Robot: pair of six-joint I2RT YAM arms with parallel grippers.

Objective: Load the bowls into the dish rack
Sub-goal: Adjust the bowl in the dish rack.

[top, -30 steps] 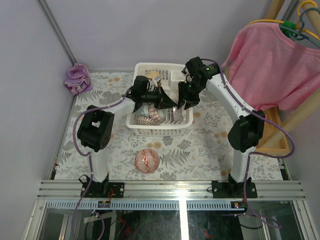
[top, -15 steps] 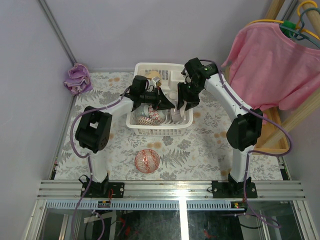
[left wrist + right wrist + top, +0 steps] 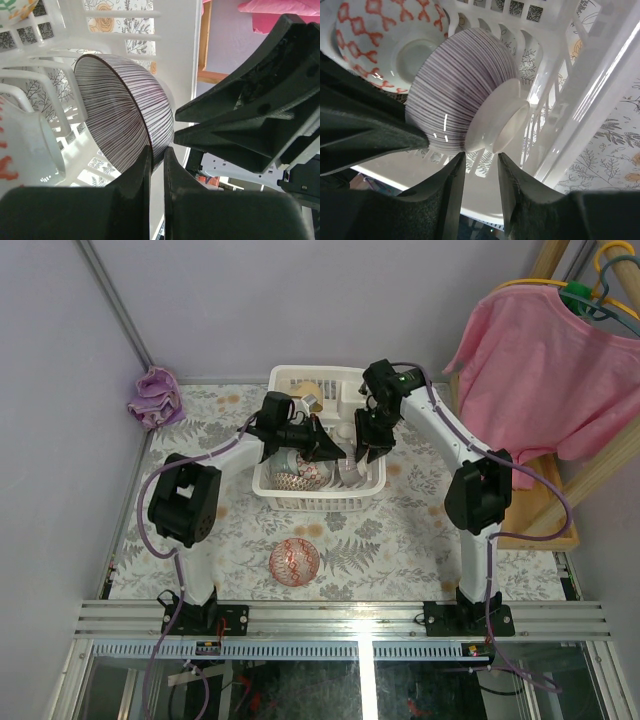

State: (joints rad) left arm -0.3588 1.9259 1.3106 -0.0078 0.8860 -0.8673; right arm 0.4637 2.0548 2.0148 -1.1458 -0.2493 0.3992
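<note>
The white dish rack (image 3: 372, 480) stands at the table's back centre. My left gripper (image 3: 325, 448) (image 3: 156, 150) is shut on the rim of a purple-striped bowl (image 3: 120, 110) (image 3: 460, 95), holding it on edge inside the rack's right end. My right gripper (image 3: 365, 450) (image 3: 480, 157) is open just below the bowl's white foot ring (image 3: 507, 120), with nothing between its fingers. A white bowl with red diamonds (image 3: 380, 30) stands left of the striped one. A grey patterned bowl (image 3: 290, 478) and an orange-yellow bowl (image 3: 305, 392) lie in the rack. A red patterned bowl (image 3: 294, 560) sits on the table in front.
A purple cloth (image 3: 155, 395) lies at the back left corner. A pink shirt (image 3: 540, 360) hangs on a wooden stand at the right. The rack's slotted wall (image 3: 580, 85) is close to my right gripper's right side.
My right gripper has moved down toward the striped bowl. My left gripper has shifted slightly left with the bowl.
</note>
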